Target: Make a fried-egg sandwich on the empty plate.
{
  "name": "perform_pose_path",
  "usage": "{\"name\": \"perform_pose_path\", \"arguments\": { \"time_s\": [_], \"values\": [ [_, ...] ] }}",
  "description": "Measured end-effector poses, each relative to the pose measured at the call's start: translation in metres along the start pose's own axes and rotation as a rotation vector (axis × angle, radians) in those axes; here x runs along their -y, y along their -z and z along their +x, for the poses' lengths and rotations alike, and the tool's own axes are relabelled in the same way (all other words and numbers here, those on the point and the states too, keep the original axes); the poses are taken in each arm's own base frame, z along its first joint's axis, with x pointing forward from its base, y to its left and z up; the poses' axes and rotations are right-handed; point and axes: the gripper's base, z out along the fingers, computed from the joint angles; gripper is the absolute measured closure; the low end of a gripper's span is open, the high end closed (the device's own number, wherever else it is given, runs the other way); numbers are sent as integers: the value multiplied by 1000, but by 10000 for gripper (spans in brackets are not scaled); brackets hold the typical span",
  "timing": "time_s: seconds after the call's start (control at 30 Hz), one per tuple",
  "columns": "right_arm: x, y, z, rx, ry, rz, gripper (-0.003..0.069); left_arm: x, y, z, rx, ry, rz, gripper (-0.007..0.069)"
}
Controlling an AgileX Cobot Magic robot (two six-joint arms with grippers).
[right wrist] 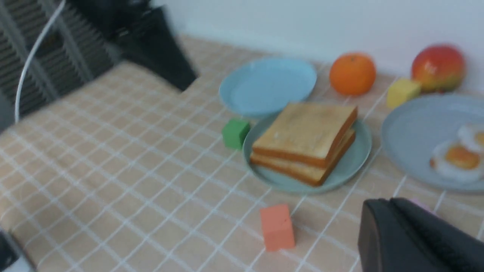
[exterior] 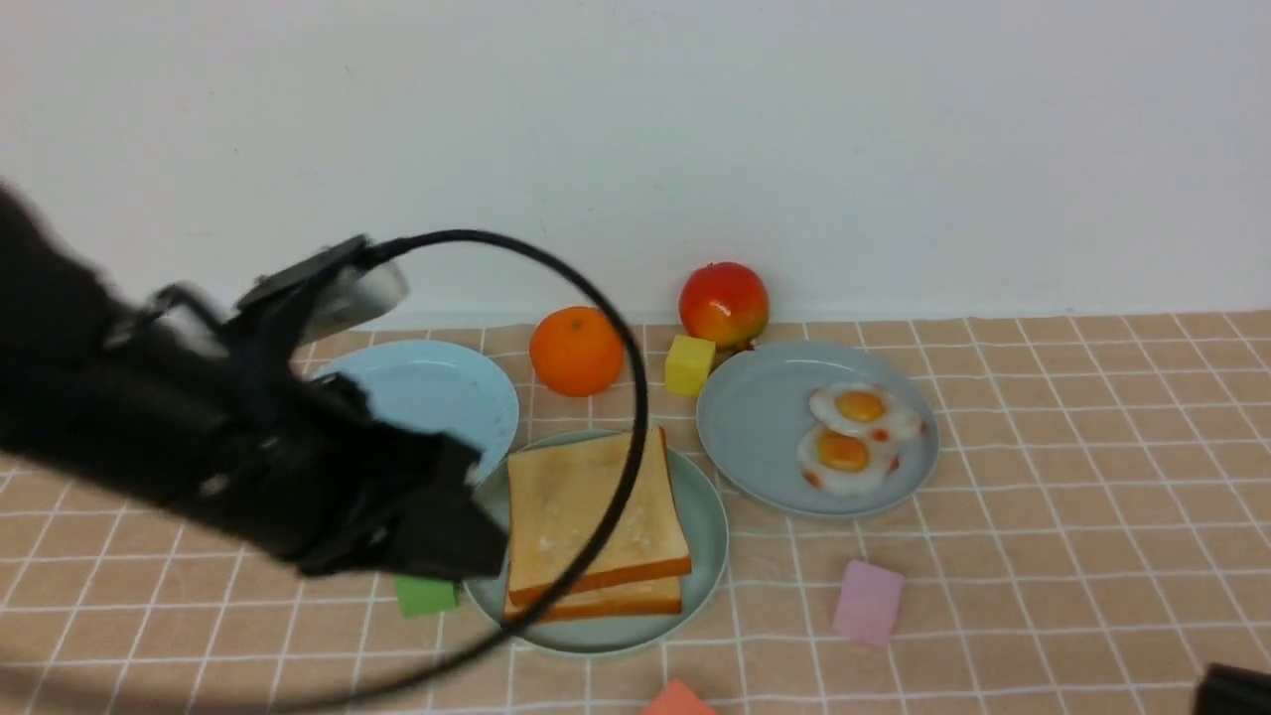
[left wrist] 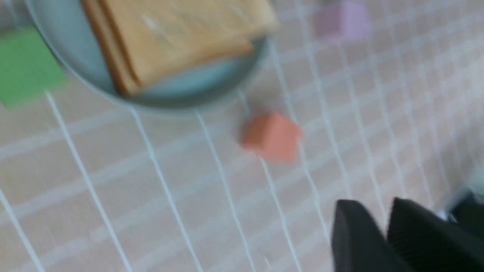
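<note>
On the checked tablecloth [exterior: 1043,556], toward the middle of its front edge, the mint-green plate [exterior: 707,526] is set, bearing two stacked toast slices [exterior: 591,516]. Two fried eggs [exterior: 854,437] are kept on the grey-blue plate [exterior: 755,417] nearer the back edge. The left gripper [left wrist: 382,234] is seen nearly closed and empty; the right gripper [right wrist: 393,234] is seen closed, nothing held.

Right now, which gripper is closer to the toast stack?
Left. The left gripper is in the air, well above the table and to the left of the toast stack. The right gripper is far off at the table's near right corner.
</note>
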Motion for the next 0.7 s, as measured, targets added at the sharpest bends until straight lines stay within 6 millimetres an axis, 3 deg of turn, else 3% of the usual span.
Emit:
{"name": "perform_pose_path", "arguments": {
  "time_s": [0.1,0.17,0.33,0.53,0.7],
  "values": [
    [0,10,7,92,15,20,617,8,20,32,32,-11,38,610],
    [0,16,11,143,24,26,617,14,34,54,73,-28,63,638],
    [-2,23,15,186,35,22,615,19,63,118,248,-98,117,638],
    [-2,23,15,188,32,21,606,26,100,167,562,-246,145,638],
    [-2,23,15,188,32,21,602,25,116,184,721,-290,115,638]
  ]
}}
